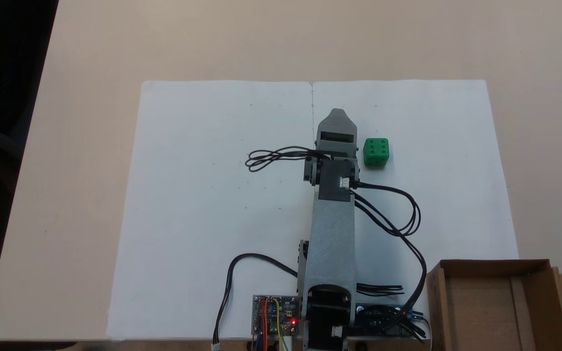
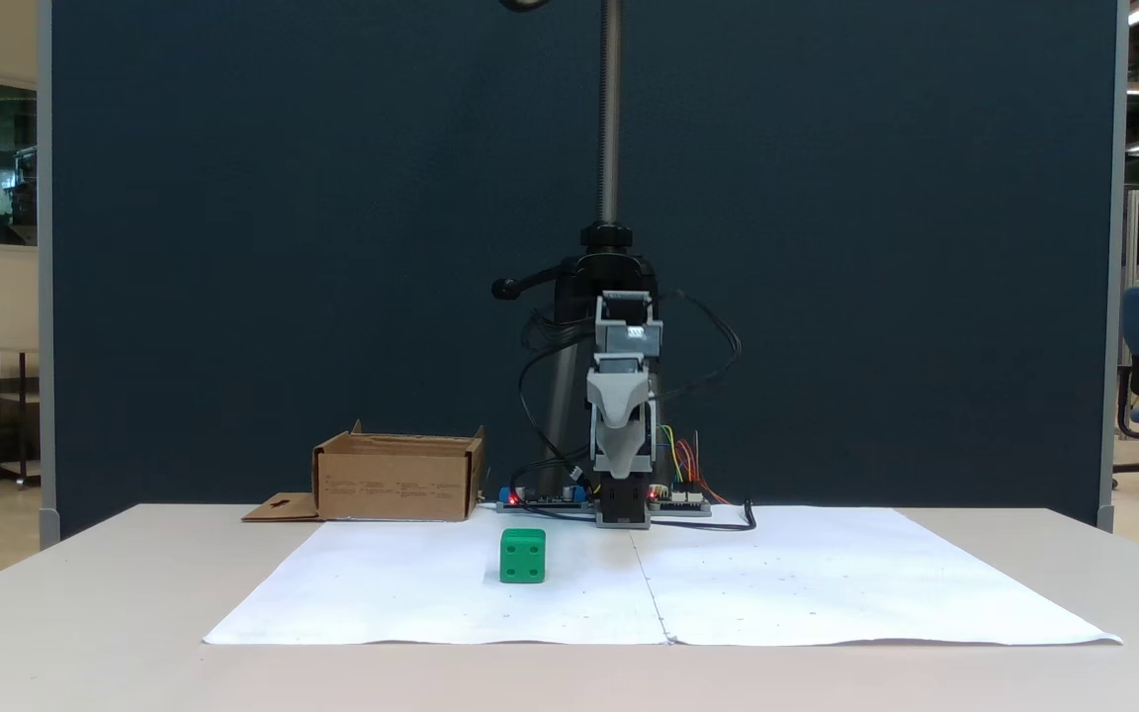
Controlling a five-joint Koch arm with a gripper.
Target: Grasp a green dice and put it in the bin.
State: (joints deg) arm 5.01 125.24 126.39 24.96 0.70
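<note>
White paper sheets (image 1: pixel 222 209) are covering the middle of a beige table (image 1: pixel 81 146), and a dark blue partition (image 2: pixel 283 247) is standing behind the rig in the front-facing fixed view. Nothing of the task is looking done yet — the green dice (image 1: pixel 376 152) is sitting on the paper, six pips up in the top-down fixed view, untouched and free of the arm. From the front the green dice (image 2: pixel 523 555) is resting flat on the sheet, well out in front of the base. The gripper (image 1: pixel 338 115) is hanging above the paper, just beside the cube on its left in the top-down view, and raised clear of the surface as the front view shows it (image 2: pixel 621 435). Its jaws are lining up one behind the other for both cameras, so I cannot tell whether they are parted or closed; they are holding nothing. The bin (image 1: pixel 500 302) is waiting at the table's near right corner in the top-down view, next to the arm's base and well apart from the dice, its flap with the hang-hole cutout lying out to the side; the bin (image 2: pixel 396 480) is showing nothing inside from above. All the work is remaining, by my judgement — swinging over the cube, descending, closing on it, carrying it back to the box and letting go.
</note>
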